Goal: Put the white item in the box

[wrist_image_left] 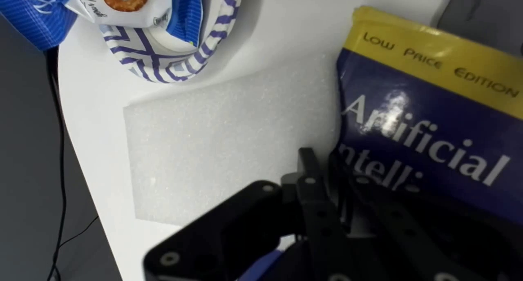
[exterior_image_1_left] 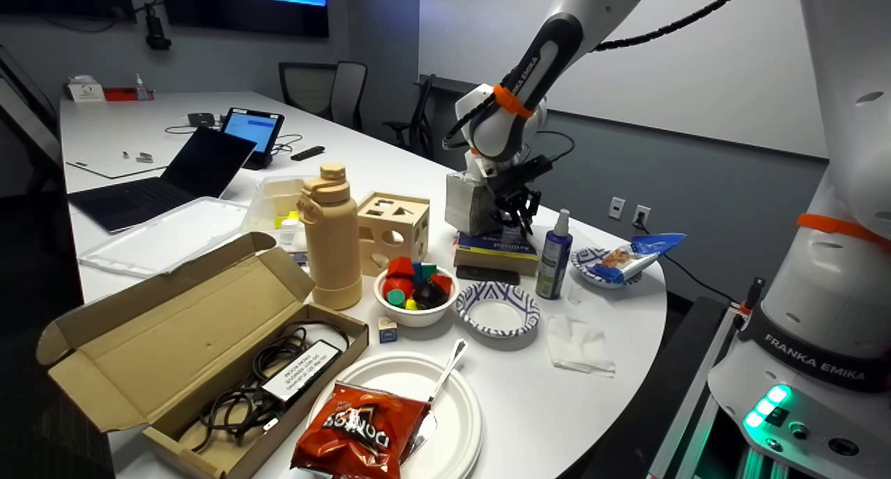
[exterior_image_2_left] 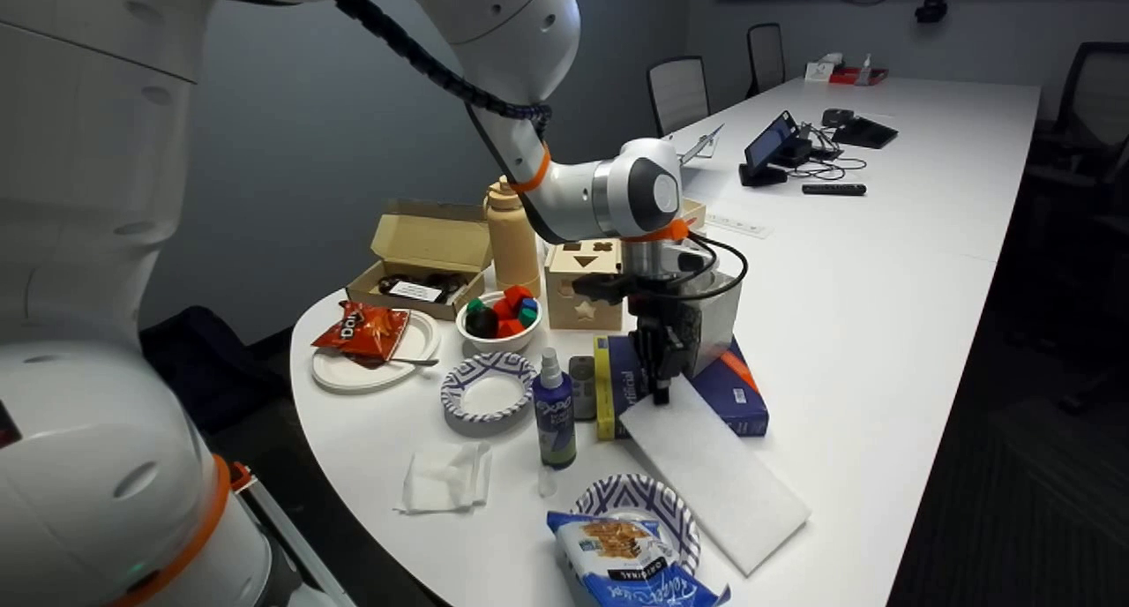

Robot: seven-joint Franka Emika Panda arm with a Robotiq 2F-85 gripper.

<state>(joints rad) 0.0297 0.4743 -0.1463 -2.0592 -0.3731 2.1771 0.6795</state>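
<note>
Calling it early days tbh: grab looks done, tool (wrist_image_left: 321,158) narrow and seemingly pinching one end of the white foam sheet (exterior_image_2_left: 714,475) by the blue-and-yellow textbook (wrist_image_left: 429,105), but the haul to the cardboard box (exterior_image_1_left: 195,319) is left.

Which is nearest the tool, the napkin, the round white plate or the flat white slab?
The flat white slab: the tool is right at its end beside the blue book, while the napkin and plate lie farther off.
</note>
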